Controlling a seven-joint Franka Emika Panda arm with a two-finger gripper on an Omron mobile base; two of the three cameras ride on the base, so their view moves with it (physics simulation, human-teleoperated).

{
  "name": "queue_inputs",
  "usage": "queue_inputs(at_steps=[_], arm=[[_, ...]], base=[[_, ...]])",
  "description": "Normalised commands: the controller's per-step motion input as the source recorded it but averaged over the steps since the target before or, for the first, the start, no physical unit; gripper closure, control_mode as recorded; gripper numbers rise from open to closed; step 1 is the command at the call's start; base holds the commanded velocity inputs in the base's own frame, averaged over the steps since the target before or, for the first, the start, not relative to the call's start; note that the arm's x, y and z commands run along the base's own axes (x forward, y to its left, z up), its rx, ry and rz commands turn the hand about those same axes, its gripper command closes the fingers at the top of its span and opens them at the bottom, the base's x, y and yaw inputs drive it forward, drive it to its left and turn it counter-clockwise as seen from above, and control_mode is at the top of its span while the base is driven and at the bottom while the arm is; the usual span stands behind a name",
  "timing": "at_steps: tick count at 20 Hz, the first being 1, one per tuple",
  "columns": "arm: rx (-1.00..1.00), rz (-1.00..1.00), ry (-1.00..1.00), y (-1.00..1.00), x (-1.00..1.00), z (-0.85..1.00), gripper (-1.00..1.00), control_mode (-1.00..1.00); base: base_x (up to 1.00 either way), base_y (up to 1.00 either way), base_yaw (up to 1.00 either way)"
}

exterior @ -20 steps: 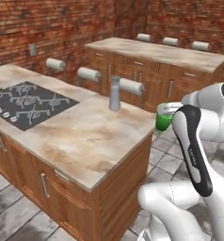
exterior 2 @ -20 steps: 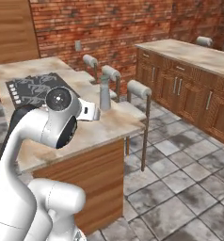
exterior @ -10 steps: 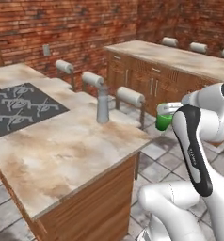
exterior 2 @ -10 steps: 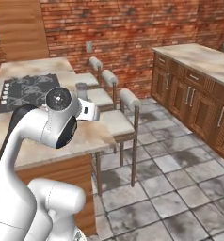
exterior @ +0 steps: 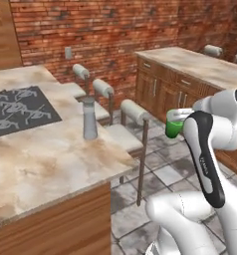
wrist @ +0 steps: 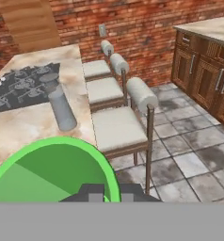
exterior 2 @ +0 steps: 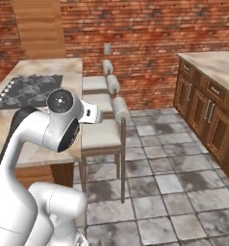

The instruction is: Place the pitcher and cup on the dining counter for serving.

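Note:
The green cup (exterior: 174, 126) hangs in the air to the right of the dining counter (exterior: 46, 159), over the tiled floor, held against my arm. In the hand view its wide green rim (wrist: 52, 172) sits at the bottom left, and my gripper (wrist: 111, 194) is shut on it, one dark fingertip (wrist: 92, 192) at the rim. The grey pitcher (exterior: 89, 118) stands upright on the counter's beige stone top, near its stool-side edge; the hand view shows the pitcher (wrist: 61, 106) beyond the cup.
A black cooktop (exterior: 16, 109) lies on the counter left of the pitcher. Three padded stools (exterior: 124, 122) line the counter's right side. A wall counter with wood cabinets (exterior: 197, 69) runs at the right, tiled floor (exterior 2: 169, 182) between. My own arm (exterior 2: 49, 129) blocks the right base view's left.
The whole scene has shifted in both base views, so the base has driven: the counter and pitcher now sit closer and further left. The cup stays in the gripper.

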Motion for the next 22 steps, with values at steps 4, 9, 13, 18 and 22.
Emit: queue_inputs(at_steps=[4, 9, 13, 18, 22], arm=[[0.00, 0.00, 0.00, 0.00, 0.00, 0.00, 1.00, 1.00], [0.00, 0.00, 0.00, 0.00, 0.00, 0.00, 1.00, 1.00], [0.00, 0.00, 0.00, 0.00, 0.00, 0.00, 1.00, 1.00], [0.00, 0.00, 0.00, 0.00, 0.00, 0.00, 1.00, 1.00], [0.00, 0.00, 0.00, 0.00, 0.00, 0.00, 1.00, 1.00]], base=[[0.01, -0.94, 0.55], [0.00, -0.82, 0.63], [0.00, -0.76, 0.66], [0.00, -0.78, 0.65], [0.07, -0.85, 0.62]])
